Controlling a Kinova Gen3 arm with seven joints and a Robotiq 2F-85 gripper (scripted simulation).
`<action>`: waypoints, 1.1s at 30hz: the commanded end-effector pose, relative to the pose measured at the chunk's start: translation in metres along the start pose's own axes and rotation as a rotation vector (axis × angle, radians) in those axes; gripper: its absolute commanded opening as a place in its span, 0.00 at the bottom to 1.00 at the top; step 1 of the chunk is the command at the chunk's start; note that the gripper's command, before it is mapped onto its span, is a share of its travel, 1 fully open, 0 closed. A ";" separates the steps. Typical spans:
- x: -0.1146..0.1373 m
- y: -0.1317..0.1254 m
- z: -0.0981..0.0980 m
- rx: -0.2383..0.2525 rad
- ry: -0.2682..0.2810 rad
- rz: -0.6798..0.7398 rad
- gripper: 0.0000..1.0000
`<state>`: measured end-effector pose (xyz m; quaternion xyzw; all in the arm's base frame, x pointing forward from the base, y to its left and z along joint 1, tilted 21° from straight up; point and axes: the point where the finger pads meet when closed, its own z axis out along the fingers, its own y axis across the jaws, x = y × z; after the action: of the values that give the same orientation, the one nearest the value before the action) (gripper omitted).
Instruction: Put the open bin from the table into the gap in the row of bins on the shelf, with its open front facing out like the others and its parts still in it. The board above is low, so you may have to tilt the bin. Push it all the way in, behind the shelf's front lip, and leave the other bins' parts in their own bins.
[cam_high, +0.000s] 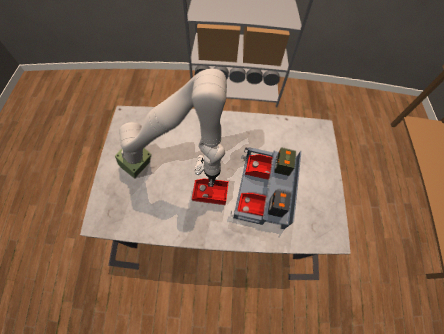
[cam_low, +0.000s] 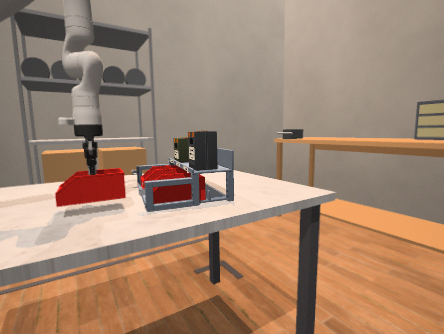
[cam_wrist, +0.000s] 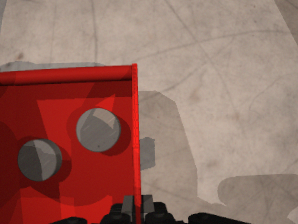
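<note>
The red open bin (cam_high: 218, 194) (cam_low: 92, 188) (cam_wrist: 60, 186) hangs a little above the table left of the shelf, about level, its low open front to the left. Two grey round parts (cam_wrist: 98, 130) (cam_wrist: 40, 160) lie in it. My gripper (cam_high: 211, 184) (cam_low: 91, 172) (cam_wrist: 137, 206) is shut on the bin's long side wall, at the side away from the exterior camera. The grey-blue shelf (cam_high: 254, 185) (cam_low: 149, 196) has a gap between a far red bin (cam_high: 260, 172) and a near red bin (cam_high: 255, 205) (cam_low: 172, 193); both hold grey parts and face left.
The shelf's low upper board (cam_high: 274, 183) carries a green box (cam_high: 285, 162) (cam_low: 181, 150) and a dark box (cam_high: 279, 204) (cam_low: 202, 150). Shelf posts stand at the ends of the row. The robot's base (cam_high: 133, 162) is at the table's left. A tall rack (cam_high: 245, 15) stands behind.
</note>
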<state>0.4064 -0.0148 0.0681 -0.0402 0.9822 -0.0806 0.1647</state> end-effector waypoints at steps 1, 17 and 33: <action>0.001 0.001 0.000 -0.002 0.000 -0.008 0.10; 0.000 0.002 0.001 -0.002 0.000 -0.008 0.10; -0.003 0.031 0.002 -0.002 0.000 0.104 0.10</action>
<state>0.4074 0.0095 0.0628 0.0095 0.9834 -0.0690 0.1674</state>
